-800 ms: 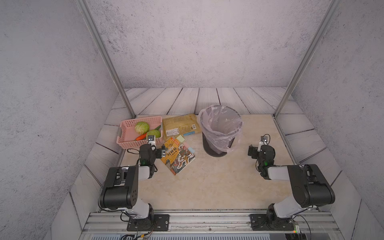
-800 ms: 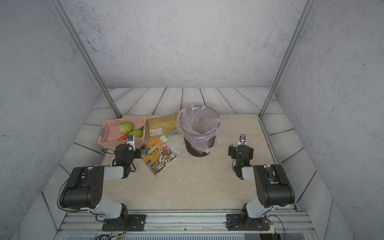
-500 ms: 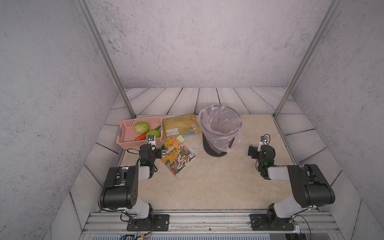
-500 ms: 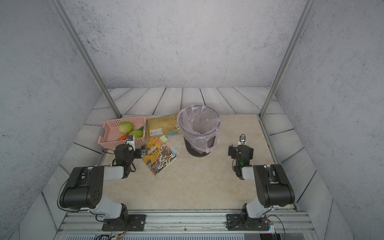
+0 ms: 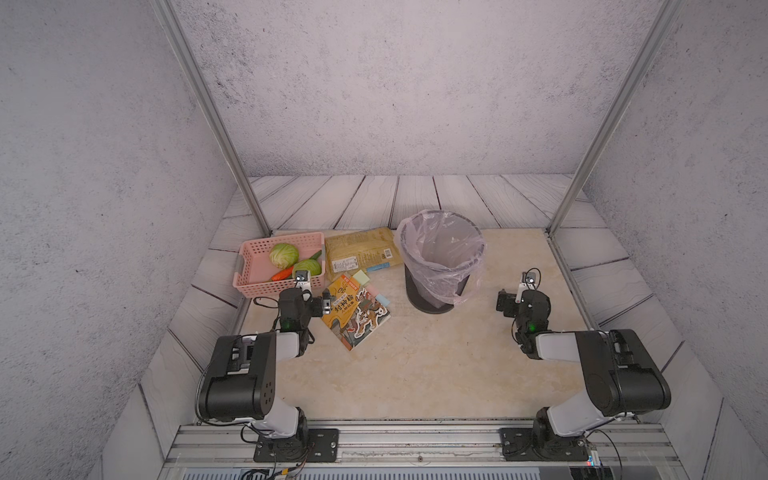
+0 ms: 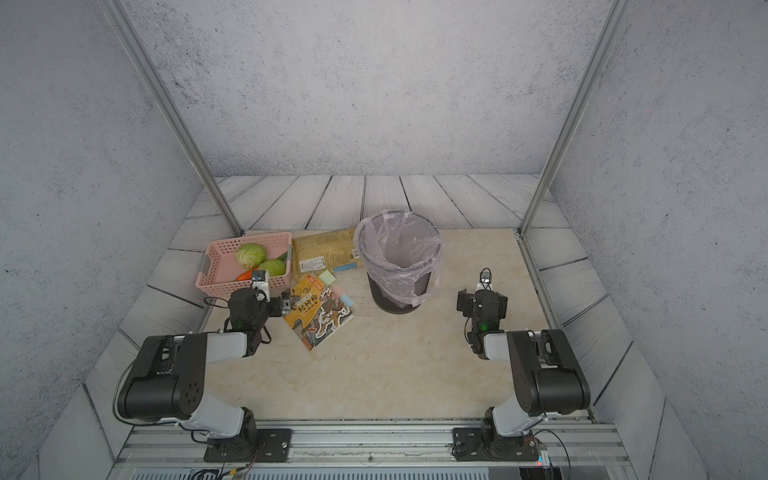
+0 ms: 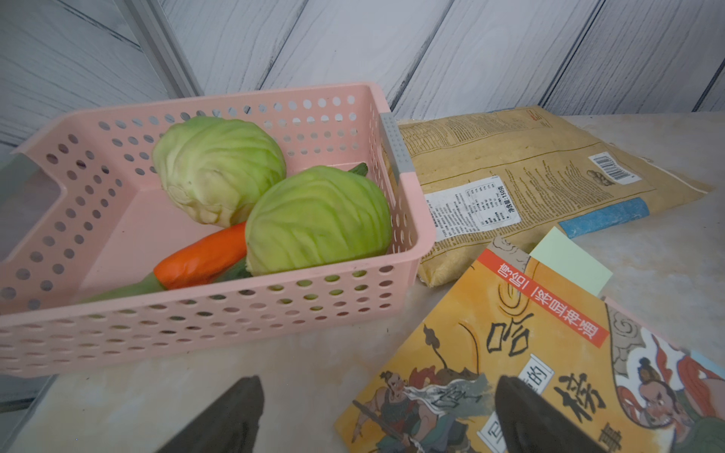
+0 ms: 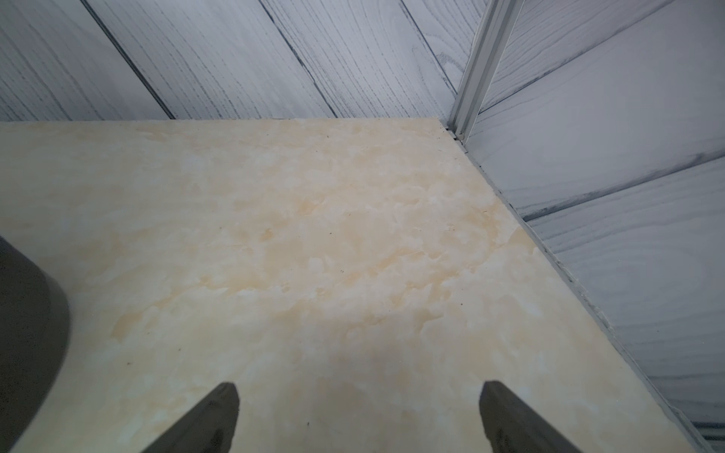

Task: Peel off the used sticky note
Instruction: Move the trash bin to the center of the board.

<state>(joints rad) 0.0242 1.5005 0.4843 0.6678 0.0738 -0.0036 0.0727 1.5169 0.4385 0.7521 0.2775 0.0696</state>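
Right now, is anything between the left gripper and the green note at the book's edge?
Nothing visible does. The left gripper is open at the near corner of the book; the green note sticks out past its far edge, only flat cover between. Basket and packet sit off to the side.

Green sticky note (image 7: 569, 263) lies partly tucked under the book (image 7: 510, 345), which the left wrist frame cuts off. In a top view, pink and blue notes (image 5: 381, 300) at the book's 2 o'clock edge are too small to read. In the right wrist view the bin (image 8: 27, 333) is a cropped dark blur.
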